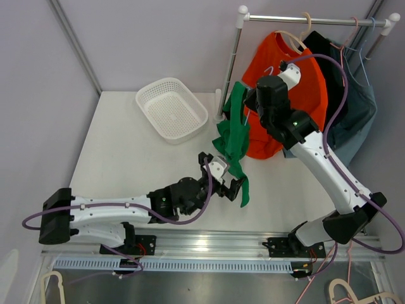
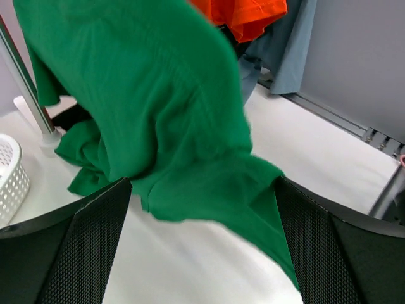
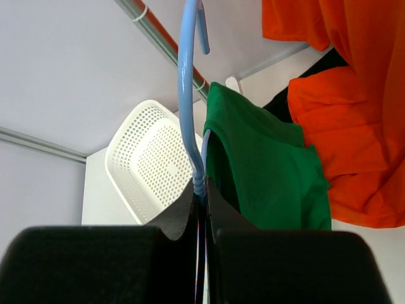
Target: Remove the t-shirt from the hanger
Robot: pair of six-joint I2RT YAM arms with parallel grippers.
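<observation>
A green t-shirt (image 1: 233,136) hangs on a light blue hanger (image 3: 187,95), whose hook points up in the right wrist view. My right gripper (image 3: 202,187) is shut on the hanger's neck just above the shirt's collar (image 3: 266,171), and holds it in the air beside the rack (image 1: 248,104). Lower down, my left gripper (image 1: 223,175) stands wide open at the shirt's bottom edge. In the left wrist view the green cloth (image 2: 158,114) droops between the two black fingers (image 2: 82,253), and neither pad presses on it.
A white perforated basket (image 1: 171,109) sits at the back left of the table. A clothes rack (image 1: 316,20) at the back right carries an orange t-shirt (image 1: 288,95), dark garments and a blue-grey one (image 1: 357,117). Its upright pole (image 1: 231,63) stands just behind the green shirt.
</observation>
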